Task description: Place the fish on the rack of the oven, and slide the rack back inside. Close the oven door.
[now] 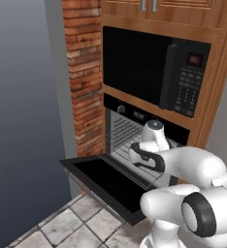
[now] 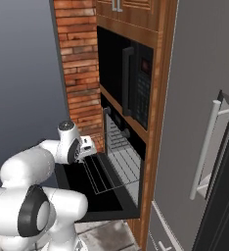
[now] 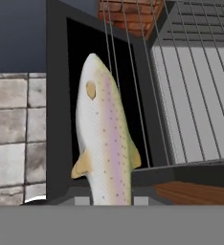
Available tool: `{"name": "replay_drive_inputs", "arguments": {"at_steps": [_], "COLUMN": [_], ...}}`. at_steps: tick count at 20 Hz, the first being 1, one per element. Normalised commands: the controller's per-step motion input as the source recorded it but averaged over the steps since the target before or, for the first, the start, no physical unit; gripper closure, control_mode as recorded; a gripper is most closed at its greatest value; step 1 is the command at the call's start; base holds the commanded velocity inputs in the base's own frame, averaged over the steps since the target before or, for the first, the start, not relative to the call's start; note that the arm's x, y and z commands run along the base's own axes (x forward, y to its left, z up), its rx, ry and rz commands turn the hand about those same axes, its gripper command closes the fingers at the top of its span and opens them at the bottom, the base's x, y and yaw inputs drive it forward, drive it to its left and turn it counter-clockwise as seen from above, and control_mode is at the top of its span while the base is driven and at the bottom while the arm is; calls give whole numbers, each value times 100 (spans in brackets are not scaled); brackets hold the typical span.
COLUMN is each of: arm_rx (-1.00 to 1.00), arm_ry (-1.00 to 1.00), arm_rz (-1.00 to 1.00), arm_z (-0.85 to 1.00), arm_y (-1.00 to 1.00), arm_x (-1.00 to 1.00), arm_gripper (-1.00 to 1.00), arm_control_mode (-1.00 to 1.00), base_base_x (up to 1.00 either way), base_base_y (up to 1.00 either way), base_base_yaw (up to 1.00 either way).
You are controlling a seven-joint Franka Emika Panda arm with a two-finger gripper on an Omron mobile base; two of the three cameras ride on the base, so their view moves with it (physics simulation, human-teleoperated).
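The oven (image 1: 135, 127) stood open, its one oven door (image 1: 105, 181) dropped flat and its one rack (image 2: 117, 166) drawn partly out over the door, with nothing lying on it. The hand view showed the single fish (image 3: 104, 143) close up, held roughly level in the closed end effector (image 3: 111, 201) above the door and beside the rack's wires, which the base views did not reveal. One black microwave (image 1: 156, 72) sat above the oven.
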Motion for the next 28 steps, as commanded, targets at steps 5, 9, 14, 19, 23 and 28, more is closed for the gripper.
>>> {"name": "replay_drive_inputs", "arguments": {"at_steps": [5, 9, 14, 19, 23, 28], "arm_rx": [0, 0, 0, 0, 0, 0], "arm_ry": [0, 0, 0, 0, 0, 0], "arm_rz": [0, 0, 0, 0, 0, 0], "arm_z": [-16, -12, -24, -31, -29, -21], "arm_y": [0, 0, 0, 0, 0, 0], "arm_x": [38, 41, 34, 28, 29, 30], "arm_gripper": [100, 100, 100, 100, 100, 100], "arm_control_mode": [-100, -100, -100, -100, -100, -100], "base_base_x": [0, 0, 0, 0, 0, 0], "base_base_y": [0, 0, 0, 0, 0, 0], "base_base_yaw": [0, 0, 0, 0, 0, 0]}}
